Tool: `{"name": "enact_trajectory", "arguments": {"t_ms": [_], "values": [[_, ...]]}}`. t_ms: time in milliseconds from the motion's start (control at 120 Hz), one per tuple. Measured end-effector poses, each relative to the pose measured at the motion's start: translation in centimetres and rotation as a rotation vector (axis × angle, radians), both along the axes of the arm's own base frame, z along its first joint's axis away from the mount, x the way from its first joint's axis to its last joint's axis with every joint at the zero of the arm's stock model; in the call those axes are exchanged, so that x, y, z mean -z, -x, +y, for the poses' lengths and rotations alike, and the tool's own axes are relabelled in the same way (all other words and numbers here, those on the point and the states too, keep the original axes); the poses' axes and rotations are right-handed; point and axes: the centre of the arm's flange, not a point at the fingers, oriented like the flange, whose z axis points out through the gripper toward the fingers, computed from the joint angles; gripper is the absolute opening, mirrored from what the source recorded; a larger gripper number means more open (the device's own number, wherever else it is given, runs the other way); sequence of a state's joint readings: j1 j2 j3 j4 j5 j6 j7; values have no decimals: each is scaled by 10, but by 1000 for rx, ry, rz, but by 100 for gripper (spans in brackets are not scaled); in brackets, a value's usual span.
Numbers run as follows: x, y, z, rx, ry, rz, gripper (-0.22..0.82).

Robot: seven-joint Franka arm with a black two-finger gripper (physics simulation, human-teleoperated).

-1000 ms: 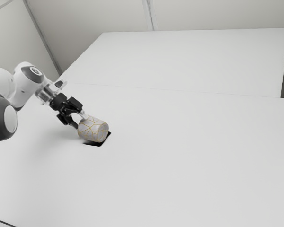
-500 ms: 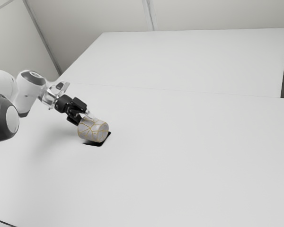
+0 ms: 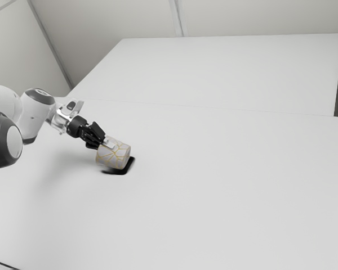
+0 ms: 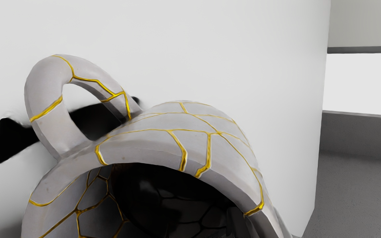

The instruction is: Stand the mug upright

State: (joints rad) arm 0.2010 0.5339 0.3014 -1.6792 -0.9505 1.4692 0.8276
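Mug (image 3: 115,155) is pictured tipped on its side at the tips of the black gripper (image 3: 106,144) in the exterior view, its base pointed away from the gripper, above a shadow (image 3: 127,166) on the white table (image 3: 225,180). The fingers (image 3: 96,129) are set close together, apparently clamped on the mug's wall at the mouth.

In the wrist view, the open mouth is turned toward the gripper, with the rim (image 4: 144,152) nearest and the handle (image 4: 43,77) farther off. With so little wall pinched, pivoting or slipping could be risked; the mouth is best raised slowly, the base levelled onto the table, and only then the grip eased.
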Motion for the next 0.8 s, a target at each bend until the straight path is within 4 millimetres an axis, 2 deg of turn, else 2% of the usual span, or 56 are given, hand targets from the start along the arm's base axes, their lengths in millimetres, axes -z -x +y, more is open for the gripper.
{"name": "enact_trajectory", "arguments": {"t_ms": [108,233,475,650,800], "values": [[1,1,0,-2,3,-2,-17],[-2,1,0,-4,0,-8,-18],[-20,-2,-2,-5,-19,-23,-18],[-56,-12,-28,8,-125,-49,-18],[-69,-8,-73,13,-307,-19,-18]]}}
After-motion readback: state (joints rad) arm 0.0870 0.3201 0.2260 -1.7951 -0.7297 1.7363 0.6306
